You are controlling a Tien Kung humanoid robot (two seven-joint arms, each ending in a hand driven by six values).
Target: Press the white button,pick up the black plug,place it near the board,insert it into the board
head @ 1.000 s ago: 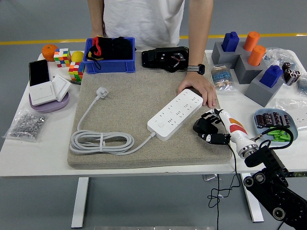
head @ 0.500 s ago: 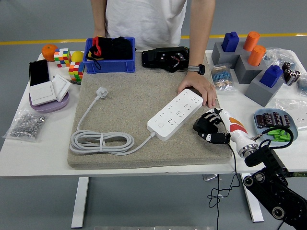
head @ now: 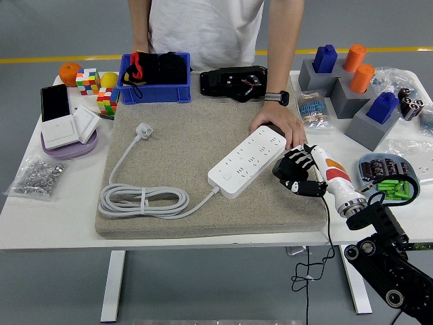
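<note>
A white power strip [head: 247, 162] lies diagonally on the grey mat [head: 176, 145], with its round white button [head: 228, 177] at the near end. My right hand [head: 296, 175] hovers beside the strip's far end. Its fingers are curled around a black plug [head: 280, 176], whose black cable hangs over the table's front edge. A person's hand [head: 281, 127] rests on the strip's far end. The left arm is out of view.
The strip's white cable [head: 142, 200] is coiled at the mat's front left, with its plug [head: 143, 131] further back. A blue bin [head: 154, 80] and a black device [head: 233, 82] stand at the back. Grey blocks [head: 352, 95] and a tray of parts [head: 385, 172] lie to the right.
My right hand has moved slightly away from the table's front edge, with the black plug in it. The person's hand and the strip have stayed put.
</note>
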